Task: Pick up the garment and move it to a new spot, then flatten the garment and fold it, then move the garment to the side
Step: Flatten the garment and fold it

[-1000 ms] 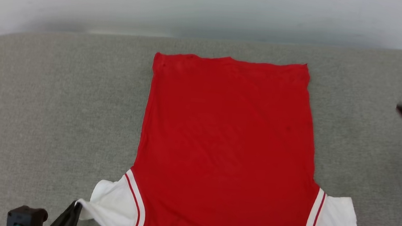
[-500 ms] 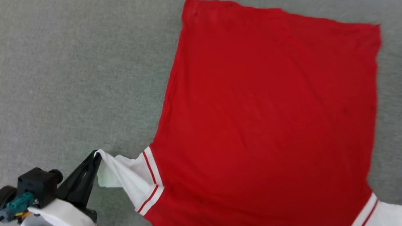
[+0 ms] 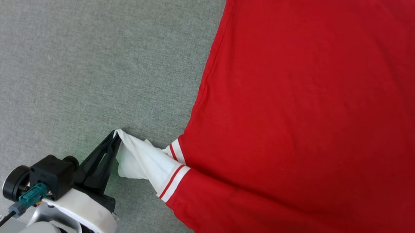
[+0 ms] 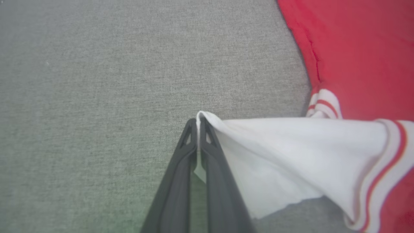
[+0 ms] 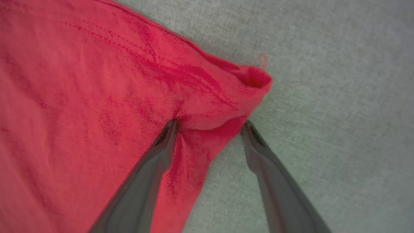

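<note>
While tight on the garment's (image 3: 306, 102) sleeve (image 4: 291, 155), left fingers (image 4: 178, 181); right fingers (image 5: 142, 187) wide at hem (image 5: 207, 81).

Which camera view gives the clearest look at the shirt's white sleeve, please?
The left wrist view: the sleeve is close and large, its tip pinched in the shut left end effector. The head view shows it smaller, stretched out from the shirt. The right wrist view shows the shirt's red corner instead.
</note>
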